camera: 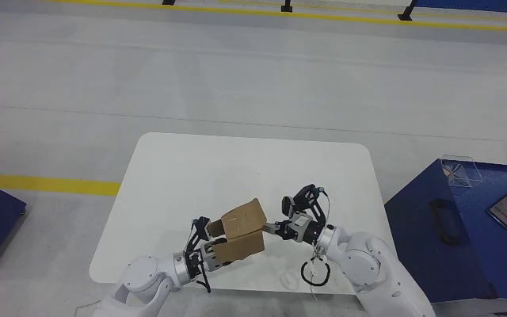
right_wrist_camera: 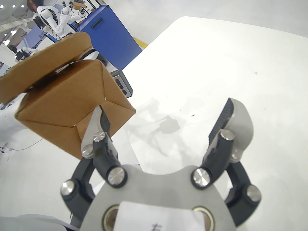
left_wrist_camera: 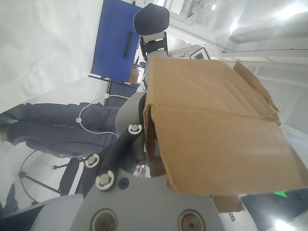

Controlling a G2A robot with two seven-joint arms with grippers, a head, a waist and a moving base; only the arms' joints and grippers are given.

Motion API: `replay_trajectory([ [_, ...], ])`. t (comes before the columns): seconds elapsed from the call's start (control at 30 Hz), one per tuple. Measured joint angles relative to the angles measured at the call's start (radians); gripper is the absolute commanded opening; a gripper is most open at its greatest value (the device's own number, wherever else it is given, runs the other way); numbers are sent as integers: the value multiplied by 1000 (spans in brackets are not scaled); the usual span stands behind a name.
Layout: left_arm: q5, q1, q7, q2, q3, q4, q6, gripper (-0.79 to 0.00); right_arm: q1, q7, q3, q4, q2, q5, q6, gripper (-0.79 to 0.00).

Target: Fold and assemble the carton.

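Mid-assembly, above the near part of the white table (camera: 238,166): I hold the brown carton (camera: 242,230) off the surface between my two arms. My left gripper (camera: 212,244) is clamped on a wall at the carton's left side and appears to carry its whole weight. My right gripper (right_wrist_camera: 166,118) stands wide, holding nothing, with one finger (right_wrist_camera: 101,118) laid against the carton's right face and the other well clear of it.

The upper flap (right_wrist_camera: 48,61) is lifted rather than tucked, with a dark gap beneath it, and from my left wrist a ragged flap edge (left_wrist_camera: 259,85) juts past the far corner.

The risks, as I judge them:

- **Pivoting:** A one-sided pinch on thin board may let the carton swing or slide if my right finger pushes harder than the left can resist.
- **Buckling:** The same push, landing on a panel instead of a crease, could cave that face in rather than fold it.
- **Loose flap:** It may catch on my open finger, or spring back once pressed.
- **A drop:** If the left grip fails, the carton falls near the table's near edge and could tumble off it.
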State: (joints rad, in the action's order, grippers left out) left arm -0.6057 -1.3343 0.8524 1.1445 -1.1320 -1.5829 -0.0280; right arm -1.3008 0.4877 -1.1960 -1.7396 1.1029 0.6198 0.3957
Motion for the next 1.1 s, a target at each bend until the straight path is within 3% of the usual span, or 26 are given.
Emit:
replay_trajectory([
  [0.23,12,0,-5,-1,0,-11,-10,-785,7,-8,11,-4,2,5,0,0],
  [0.37,19,2,-2,-2,0,-14,-9,-785,-24,-88,-71,-21,-6,-28,10,0],
  [0.53,30,4,0,-2,1,-11,-19,-785,-127,-339,-260,-65,-16,18,-67,0],
  [0.67,30,4,0,-2,1,-11,-18,-785,-203,-545,-321,-98,-12,35,-108,0],
  [1.1,29,3,-1,-2,2,-12,-20,-785,-196,-515,-318,-97,-13,34,-106,0],
])
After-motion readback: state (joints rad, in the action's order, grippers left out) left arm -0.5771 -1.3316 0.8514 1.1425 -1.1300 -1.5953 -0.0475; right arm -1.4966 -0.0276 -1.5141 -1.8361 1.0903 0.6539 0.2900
